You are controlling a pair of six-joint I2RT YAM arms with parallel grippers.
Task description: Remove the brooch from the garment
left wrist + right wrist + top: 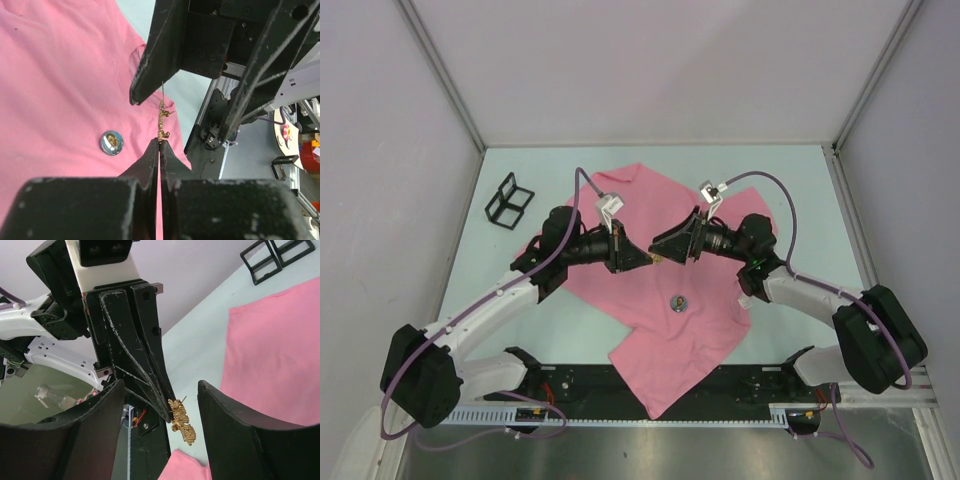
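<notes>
gold brooch [162,119], edge-on, its end hidden in the left pincer [160,145].

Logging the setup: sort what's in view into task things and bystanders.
Job: gold brooch, pinched in the shut left gripper; open right gripper facing it; pink T-shirt.
Lying about: round picture badge on the shirt; black wire rack.

Plain pink garment [670,340], gold brooch [181,421], bluish portrait badge [678,302], black wire rack [507,198], pale mint table [810,190].
</notes>
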